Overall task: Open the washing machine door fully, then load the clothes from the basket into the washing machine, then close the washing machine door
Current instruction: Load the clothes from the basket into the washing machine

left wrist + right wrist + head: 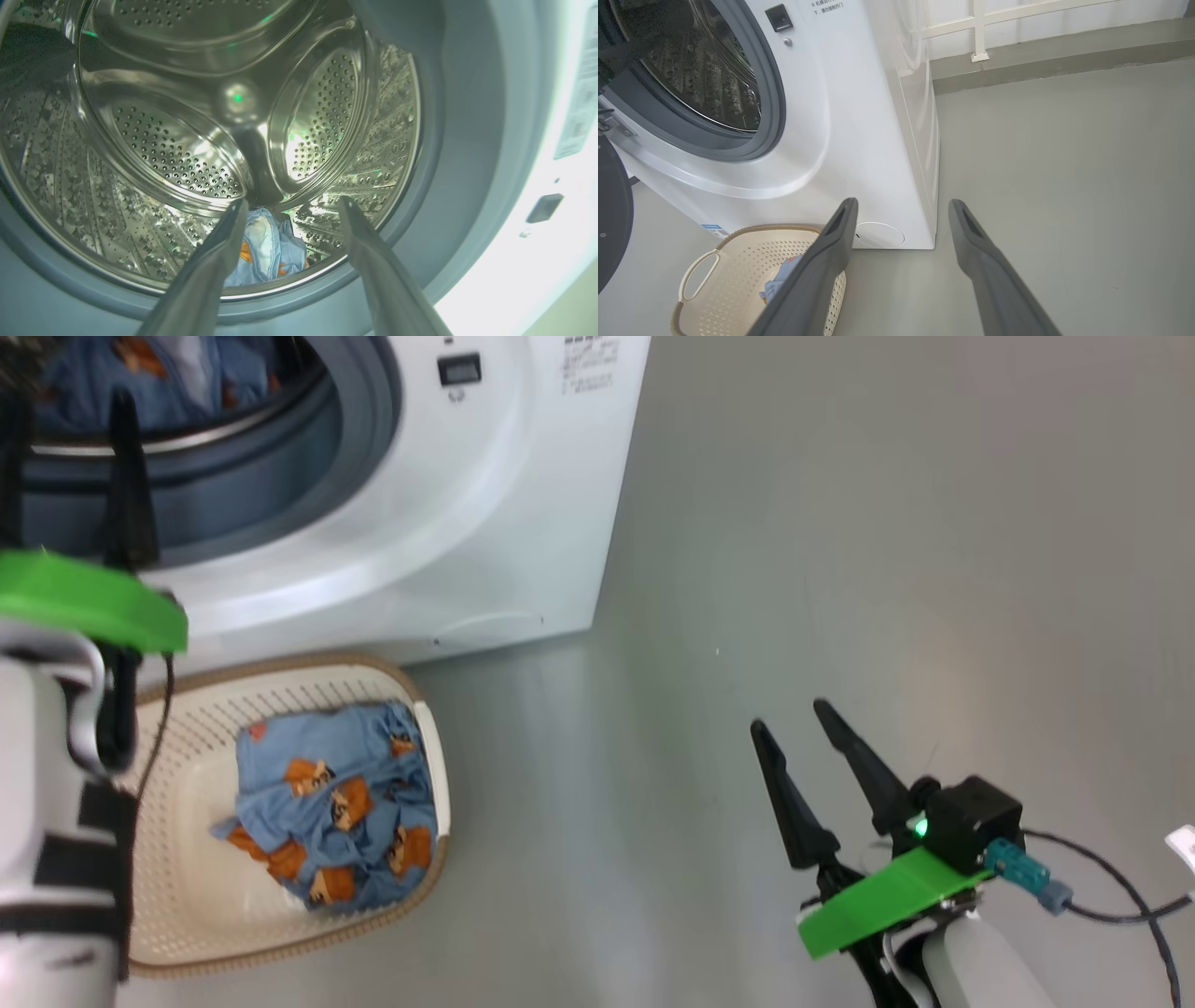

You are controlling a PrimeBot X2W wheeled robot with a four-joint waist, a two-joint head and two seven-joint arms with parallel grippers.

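Observation:
The white washing machine (pixel 523 504) stands open, and its dark door (pixel 612 219) hangs swung out at the left edge of the right wrist view. My left gripper (pixel 65 406) is open at the mouth of the steel drum (pixel 163 140), its fingers empty. A piece of the light blue clothes (pixel 266 252) lies on the drum floor just beyond my left gripper (pixel 293 200). On the floor before the machine sits the cream basket (pixel 280 677) with more blue clothes (pixel 336 803) in it. My right gripper (pixel 789 716) hovers open and empty over bare floor, right of the basket (pixel 752 229).
Grey floor (pixel 887 569) stretches to the right of the machine. A low step and white wall frame (pixel 980 51) run behind it. A small round flap (pixel 878 234) sits low on the machine front. A cable (pixel 1120 896) trails from my right wrist.

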